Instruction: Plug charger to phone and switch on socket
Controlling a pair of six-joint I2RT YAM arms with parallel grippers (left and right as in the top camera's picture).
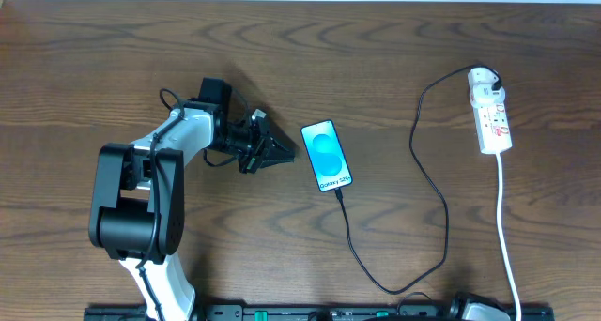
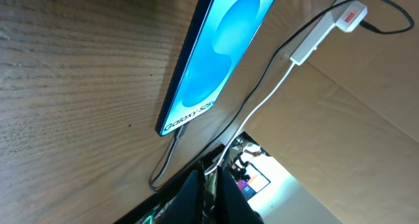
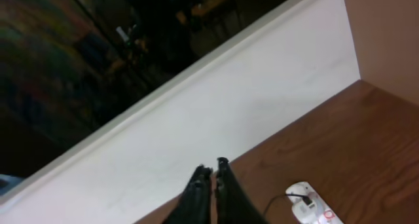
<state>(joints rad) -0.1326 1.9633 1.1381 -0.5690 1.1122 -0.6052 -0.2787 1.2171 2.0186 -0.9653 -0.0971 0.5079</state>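
Left tool (image 1: 287, 156): clenched, nothing in it. It sits low over the brown wood-grain desk (image 1: 94, 58), tips aimed at the left long edge of the slim rectangular smartphone (image 1: 326, 156), near it but not touching.

Phone lies flat mid-desk, screen lit white with blue-teal circles. The thin black charger cable (image 1: 413, 138) meets the phone's bottom edge. From there it loops toward the front of the desk, then climbs back to the round end of the white elongated power strip (image 1: 492, 114) at far right, where its black plug sits. Strip shows red marks; can't tell the switch position. Thick white cord (image 1: 504, 218) runs from the strip to the front edge.

Right tool (image 3: 213, 178): fingers all but together, thin slit, gripping nothing. It's raised off the desk; the strip's round end shows just past its tips.
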